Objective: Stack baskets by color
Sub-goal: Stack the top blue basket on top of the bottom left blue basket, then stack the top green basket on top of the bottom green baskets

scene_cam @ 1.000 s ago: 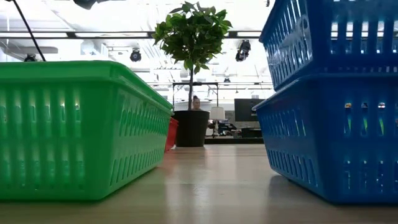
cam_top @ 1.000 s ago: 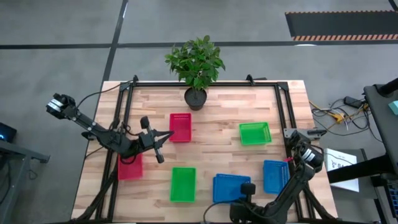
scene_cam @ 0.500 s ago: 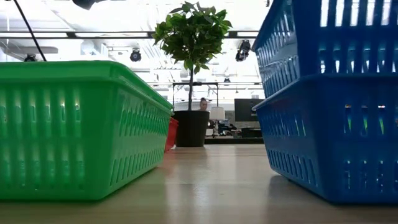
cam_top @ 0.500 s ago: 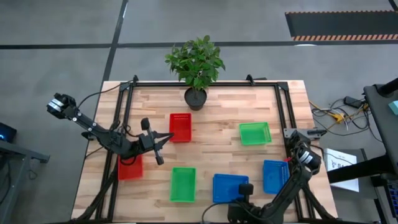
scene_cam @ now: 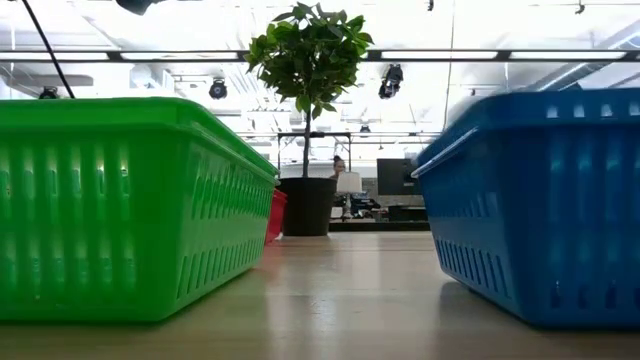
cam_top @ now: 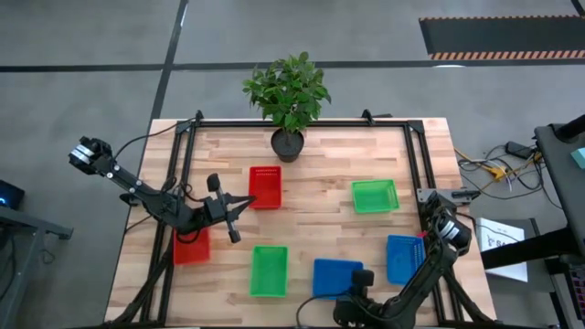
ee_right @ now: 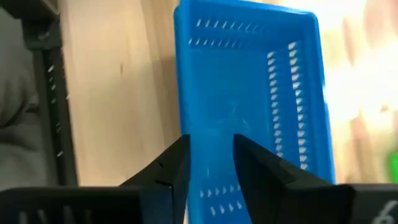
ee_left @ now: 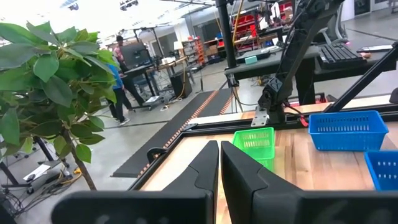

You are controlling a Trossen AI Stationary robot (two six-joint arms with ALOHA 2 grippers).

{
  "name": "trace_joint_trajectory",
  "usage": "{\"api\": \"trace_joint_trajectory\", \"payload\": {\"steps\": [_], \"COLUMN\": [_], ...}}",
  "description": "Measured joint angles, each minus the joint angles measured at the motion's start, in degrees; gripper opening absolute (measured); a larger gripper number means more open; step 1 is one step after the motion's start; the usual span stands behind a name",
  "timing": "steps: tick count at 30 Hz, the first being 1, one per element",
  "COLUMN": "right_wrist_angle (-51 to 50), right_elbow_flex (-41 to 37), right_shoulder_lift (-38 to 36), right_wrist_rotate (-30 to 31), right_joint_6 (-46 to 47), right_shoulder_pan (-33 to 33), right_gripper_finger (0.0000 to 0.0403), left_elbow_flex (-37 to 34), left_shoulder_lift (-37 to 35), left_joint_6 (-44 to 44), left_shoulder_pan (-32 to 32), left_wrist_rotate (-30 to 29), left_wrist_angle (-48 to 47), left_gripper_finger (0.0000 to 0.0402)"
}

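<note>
Looking down on the table, we see our right gripper at the near edge, over the near right corner of a blue basket that lies flat on the wood. In our right wrist view that same blue basket fills the picture, and our two dark fingers stand a narrow way apart astride its near rim; whether they touch the plastic we cannot tell. From table height the blue basket sits level on the boards at the right, across from a green basket at the left.

Our left gripper hangs above the middle left of the table, just left of a red basket; in the left wrist view its fingers are pressed together with nothing between them.

A second blue basket lies near the right edge, just right of the first one. The green basket lies on the near side, left of the first blue one, and another green basket lies farther back on the right. Another red basket lies near the left edge, partly under our left arm. A potted plant stands at the middle of the far edge.
</note>
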Motion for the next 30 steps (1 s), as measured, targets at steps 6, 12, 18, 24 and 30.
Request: {"api": "trace_joint_trajectory", "payload": {"steps": [6,12,18,24,30], "right_wrist_angle": [-1.01,-4.42,-6.19,-5.92,-4.08], "right_elbow_flex": [-0.02,-0.02,-0.07,-1.43,-6.79], "right_shoulder_lift": [-1.45,-4.42,-9.0,-10.97,-11.06], "right_wrist_rotate": [-5.06,-2.86,13.74,25.59,33.87], "right_joint_6": [1.75,4.1,1.24,-5.01,-7.55], "right_shoulder_pan": [-0.47,-0.37,-0.19,-0.12,0.38], "right_gripper_finger": [0.0133,0.0127,0.0118,0.0125,0.0134], "left_elbow_flex": [0.0,0.0,0.0,0.0,0.0], "left_shoulder_lift": [0.0,-0.01,-0.02,-0.04,-0.04], "left_joint_6": [0.0,-0.05,-0.07,-0.54,-1.56], "left_shoulder_pan": [0.02,0.02,0.02,0.02,0.02], "left_wrist_rotate": [0.0,0.0,0.0,0.0,0.0], "left_wrist_angle": [0.0,0.0,0.04,0.53,0.52], "left_gripper_finger": [0.0001,0.0001,0.0001,0.0001,0.0001]}}
